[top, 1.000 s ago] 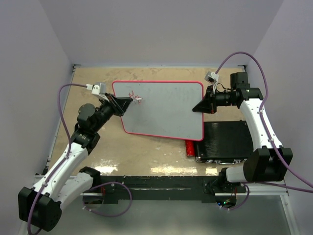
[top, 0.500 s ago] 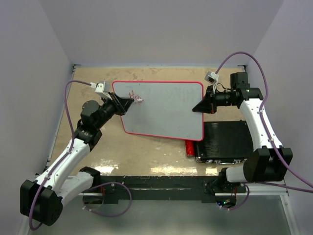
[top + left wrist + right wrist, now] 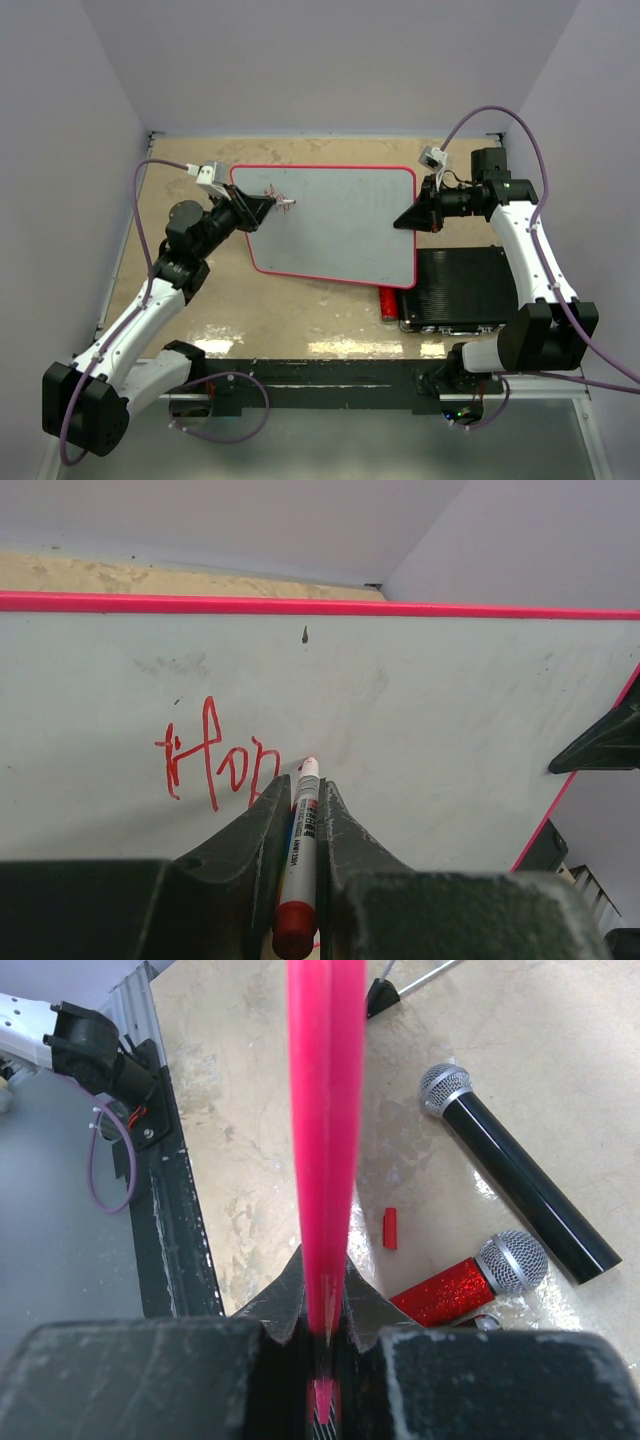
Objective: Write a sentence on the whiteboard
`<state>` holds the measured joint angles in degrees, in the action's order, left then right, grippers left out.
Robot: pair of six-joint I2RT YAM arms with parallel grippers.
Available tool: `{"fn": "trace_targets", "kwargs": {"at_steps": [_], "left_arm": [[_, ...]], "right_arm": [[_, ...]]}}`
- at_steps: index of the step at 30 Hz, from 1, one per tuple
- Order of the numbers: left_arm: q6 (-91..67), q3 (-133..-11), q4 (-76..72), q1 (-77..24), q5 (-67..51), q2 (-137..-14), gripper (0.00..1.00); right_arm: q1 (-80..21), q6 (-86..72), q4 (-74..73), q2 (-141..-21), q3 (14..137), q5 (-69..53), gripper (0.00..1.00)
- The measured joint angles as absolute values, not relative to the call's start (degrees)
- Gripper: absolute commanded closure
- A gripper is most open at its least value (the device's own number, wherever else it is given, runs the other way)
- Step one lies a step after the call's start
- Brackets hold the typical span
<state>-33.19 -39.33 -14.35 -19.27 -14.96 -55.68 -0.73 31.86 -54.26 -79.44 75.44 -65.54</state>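
Observation:
The whiteboard (image 3: pixel 340 230) with its red frame is held up above mid-table. My right gripper (image 3: pixel 404 219) is shut on its right edge; in the right wrist view the frame (image 3: pixel 325 1110) runs edge-on between the jaws of that gripper (image 3: pixel 325 1282). My left gripper (image 3: pixel 268 207) is over the board's upper left and is shut on a red-capped white marker (image 3: pixel 298 865). The marker's tip touches the whiteboard (image 3: pixel 430 710) just right of the sentence (image 3: pixel 215 762). The sentence reads "Hop" in red, and shows as small red marks (image 3: pixel 277 196) from above.
A black ribbed case (image 3: pixel 465 290) lies under the board's lower right corner, with a red glitter microphone (image 3: pixel 455 1282) beside it. A black microphone (image 3: pixel 520 1175) and a small red cap (image 3: pixel 390 1228) lie on the beige table. Walls close in on three sides.
My left arm has shifted slightly up and to the right, carrying the marker tip rightward along the line of writing. The right arm and the board have not moved.

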Motion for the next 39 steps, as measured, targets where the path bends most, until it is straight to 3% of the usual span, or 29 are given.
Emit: {"fn": "trace_targets", "kwargs": {"at_steps": [39], "left_arm": [[-30.3, -39.9, -11.3, -19.2, -13.3, -54.8, 1.0]], "right_arm": [[-0.7, 31.5, -54.3, -79.4, 75.4, -65.5, 1.0]]}}
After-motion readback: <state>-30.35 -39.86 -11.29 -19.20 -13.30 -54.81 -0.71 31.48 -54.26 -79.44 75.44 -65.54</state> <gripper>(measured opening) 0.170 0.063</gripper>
